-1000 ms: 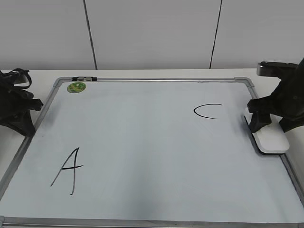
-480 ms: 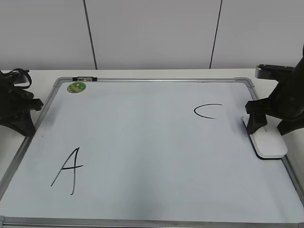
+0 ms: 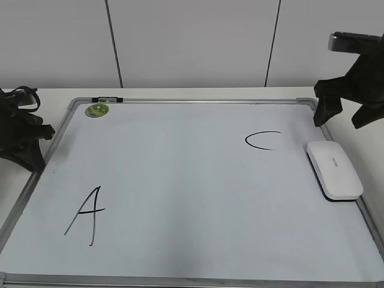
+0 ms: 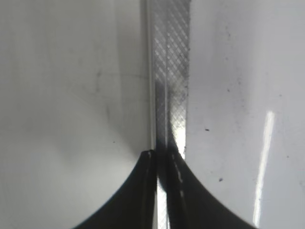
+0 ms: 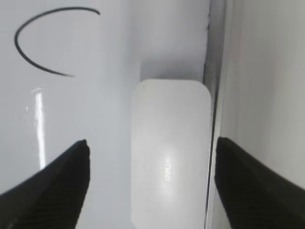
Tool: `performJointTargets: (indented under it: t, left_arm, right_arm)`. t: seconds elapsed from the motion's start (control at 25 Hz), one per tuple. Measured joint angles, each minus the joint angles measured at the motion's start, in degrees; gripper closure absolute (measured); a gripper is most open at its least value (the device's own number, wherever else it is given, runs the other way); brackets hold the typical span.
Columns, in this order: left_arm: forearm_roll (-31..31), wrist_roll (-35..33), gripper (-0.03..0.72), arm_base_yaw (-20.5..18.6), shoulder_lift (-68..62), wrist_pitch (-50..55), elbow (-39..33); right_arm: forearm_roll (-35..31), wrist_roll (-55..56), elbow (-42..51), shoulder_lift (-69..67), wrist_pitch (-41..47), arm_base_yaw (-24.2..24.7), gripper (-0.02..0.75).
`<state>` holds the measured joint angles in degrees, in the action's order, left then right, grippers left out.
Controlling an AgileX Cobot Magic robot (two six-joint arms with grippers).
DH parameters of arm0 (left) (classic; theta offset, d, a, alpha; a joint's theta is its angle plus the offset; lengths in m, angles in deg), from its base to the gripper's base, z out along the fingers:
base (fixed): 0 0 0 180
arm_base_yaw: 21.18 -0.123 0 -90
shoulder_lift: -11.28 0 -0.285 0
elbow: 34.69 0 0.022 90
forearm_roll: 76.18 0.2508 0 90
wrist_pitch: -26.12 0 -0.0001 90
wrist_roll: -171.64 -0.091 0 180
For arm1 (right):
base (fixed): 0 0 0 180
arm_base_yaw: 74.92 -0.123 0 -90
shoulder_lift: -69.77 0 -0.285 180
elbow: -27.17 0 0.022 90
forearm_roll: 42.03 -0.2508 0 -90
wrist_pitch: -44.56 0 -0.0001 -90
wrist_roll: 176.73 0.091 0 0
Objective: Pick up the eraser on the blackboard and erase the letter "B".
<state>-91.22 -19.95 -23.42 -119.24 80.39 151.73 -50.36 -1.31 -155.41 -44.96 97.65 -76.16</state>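
The white eraser (image 3: 335, 169) lies flat on the blackboard (image 3: 180, 162) against its right frame; it also shows in the right wrist view (image 5: 169, 152). My right gripper (image 3: 345, 114) hangs open and empty above and behind the eraser; in the right wrist view (image 5: 151, 157) its two dark fingers stand wide on either side of it, not touching. No letter "B" shows on the board; only a black "A" (image 3: 85, 214) and a curved "C" (image 3: 262, 140) are there. My left gripper (image 3: 24, 141) rests shut at the board's left edge, over the frame (image 4: 169, 86).
A round green sticker (image 3: 96, 110) sits at the board's far left corner. The grey metal frame (image 3: 367, 222) runs just right of the eraser. A white wall stands behind the table.
My right gripper has let go of the eraser and risen up and back. The eraser stays lying by the right frame. The left arm has not moved.
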Motion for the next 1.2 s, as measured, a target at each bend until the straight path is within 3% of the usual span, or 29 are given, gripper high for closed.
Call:
performJointTargets:
  t: [0.16, 0.4, 0.48, 0.6, 0.76, 0.96, 1.2]
  left_arm:
    - [-0.25, -0.34, 0.599, 0.0, -0.27, 0.66, 1.69]
    - [-1.2, 1.22, 0.286, 0.19, -0.66, 8.14, 13.66]
    - [-1.2, 1.8, 0.237, 0.19, -0.56, 12.58, 19.16]
    - [-1.2, 3.2, 0.216, 0.33, 0.18, 14.68, 25.05]
    - [-1.09, 4.6, 0.209, 0.58, 4.87, 15.77, 26.3]
    - [1.11, 5.18, 0.209, 2.52, 12.4, 16.56, 26.29]
    - [4.11, 5.69, 0.209, 6.32, 24.33, 16.84, 20.18]
  right_arm:
    - [0.0, 0.0, -2.95, 1.06, 1.87, 0.0, 0.122]
    - [0.0, 0.0, -7.67, 1.99, 7.65, 0.0, 0.134]
    - [0.0, -0.11, -9.09, 2.67, 9.85, 0.0, 0.136]
    - [0.0, -0.66, -10.68, 4.84, 13.13, 0.0, 0.142]
    - [0.0, -1.47, -11.19, 8.45, 16.39, 0.0, 0.142]
    - [0.0, -2.87, -11.19, 14.16, 17.52, 0.0, 0.143]
    - [0.21, -3.63, -11.06, 22.29, 17.95, 0.0, 0.143]
